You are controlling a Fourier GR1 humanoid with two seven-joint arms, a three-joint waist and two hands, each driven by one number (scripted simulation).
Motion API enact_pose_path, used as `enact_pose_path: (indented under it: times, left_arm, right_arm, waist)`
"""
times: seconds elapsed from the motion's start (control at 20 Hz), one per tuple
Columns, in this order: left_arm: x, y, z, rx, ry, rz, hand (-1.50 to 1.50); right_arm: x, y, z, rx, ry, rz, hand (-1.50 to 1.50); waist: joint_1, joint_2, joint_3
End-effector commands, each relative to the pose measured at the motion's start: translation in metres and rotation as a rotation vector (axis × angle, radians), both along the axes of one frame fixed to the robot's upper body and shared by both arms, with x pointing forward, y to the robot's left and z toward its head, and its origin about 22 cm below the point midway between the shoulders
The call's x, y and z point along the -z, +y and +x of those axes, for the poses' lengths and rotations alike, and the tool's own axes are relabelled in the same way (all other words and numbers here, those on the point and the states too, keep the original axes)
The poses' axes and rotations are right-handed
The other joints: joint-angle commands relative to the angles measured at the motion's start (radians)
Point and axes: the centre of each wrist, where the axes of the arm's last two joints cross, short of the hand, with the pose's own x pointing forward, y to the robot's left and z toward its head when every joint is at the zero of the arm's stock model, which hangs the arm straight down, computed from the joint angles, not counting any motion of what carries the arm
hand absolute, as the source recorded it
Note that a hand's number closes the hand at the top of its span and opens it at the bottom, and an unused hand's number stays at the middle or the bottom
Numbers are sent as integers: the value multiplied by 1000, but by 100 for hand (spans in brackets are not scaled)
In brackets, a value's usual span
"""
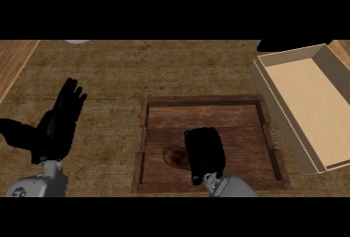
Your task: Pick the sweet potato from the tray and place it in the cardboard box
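1. Head view, nearest first: grey forearms enter from the lower edge. Right hand (205,152) hangs over the wooden tray (205,102), at its near middle, back turned up and fingers curled downward.
2. Sweet potato (175,157) is in the tray, touching the right hand's left side; only a brown sliver shows.
3. Progress, as I judge it: the grasp is at most beginning, perhaps closed already. Lifting, carrying and placing are all left, since the cardboard box (301,104), just right of the tray, has nothing in it.
4. Left hand (60,121) rests well left of the tray, fingers straight, holding nothing.
5. Hidden: fingertip contact under the right hand, most of the sweet potato, and the box's near right corner, cut off. Tabletop (109,69) carries everything.
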Motion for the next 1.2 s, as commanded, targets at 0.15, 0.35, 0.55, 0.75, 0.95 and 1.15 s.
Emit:
enact_pose_path:
  times: [0.15,0.35,0.55,0.75,0.95,1.15]
  left_arm:
    - [5,4,-6,5,-11,-11,0]
    - [13,1,-9,22,9,-10,0]
    - [-12,-1,-4,9,7,-2,0]
    - [-8,5,1,9,-1,16,0]
    - [-2,-8,-3,-17,-4,-3,0]
    - [6,0,2,5,0,-3,0]
  right_arm:
    - [0,14,5,-44,-99,53,150]
    - [-4,23,7,-97,-70,220,150]
    - [-13,32,17,-131,-175,201,150]
    - [-64,44,1,-210,-246,167,150]
    - [-96,39,-18,-198,-296,244,150]
    - [-130,27,-3,11,-464,439,150]
  waist:
    - [4,6,1]
    - [13,7,1]
    - [7,6,1]
    - [1,4,1]
    - [0,3,1]
    - [1,5,1]
